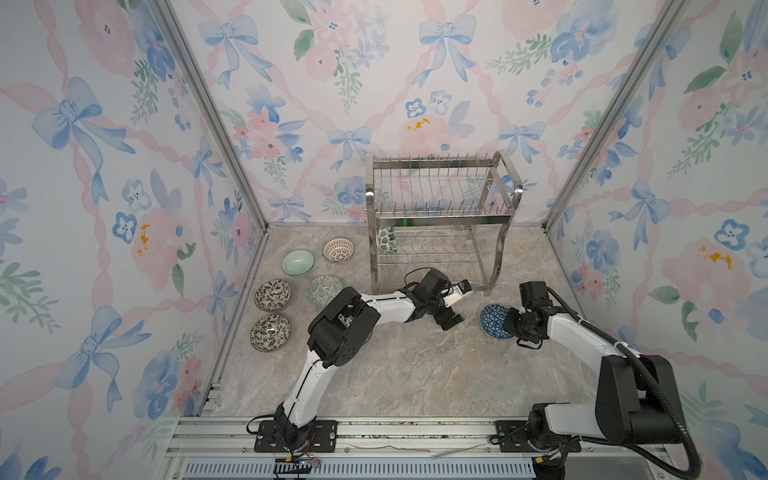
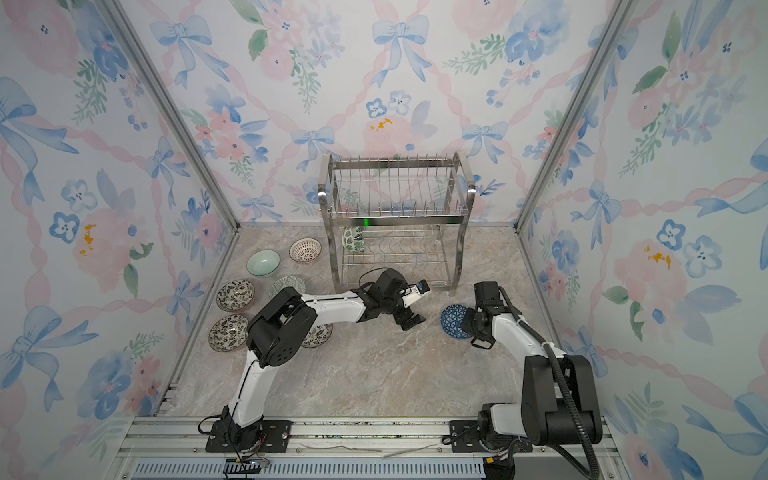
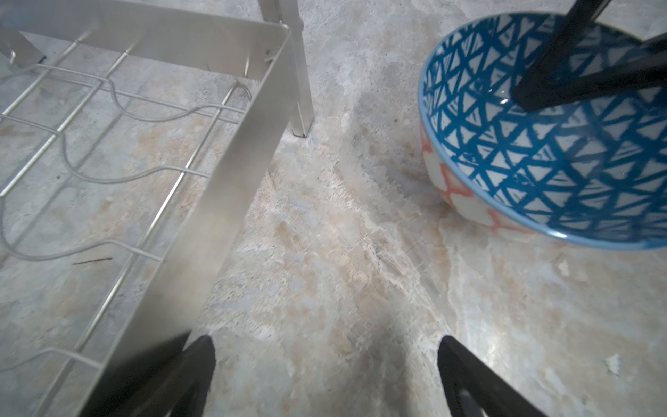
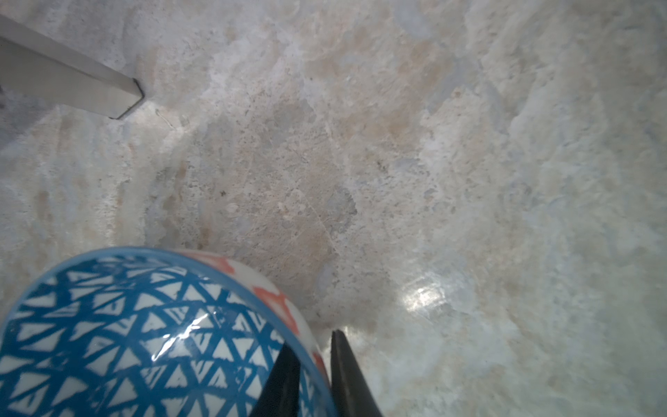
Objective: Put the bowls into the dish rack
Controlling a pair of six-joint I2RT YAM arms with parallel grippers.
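Step judged: pickup. The right fingers [image 4: 343,364] were clamped on the blue bowl [image 4: 144,343] rim, one inside, one outside. Bowl tilted; whether clear of the bench [image 4: 361,144] I could not tell. The left fingers [image 3: 465,382] stood wide apart, empty, rack [image 3: 223,180] corner just beside them. Next would call for a lift, then seating it between rack prongs.

Dish rack [image 3: 231,180] brushed steel; blue-triangle bowl [image 3: 541,173] glossy glazed ceramic; tabletop [image 3: 343,252] marble-look, polished.
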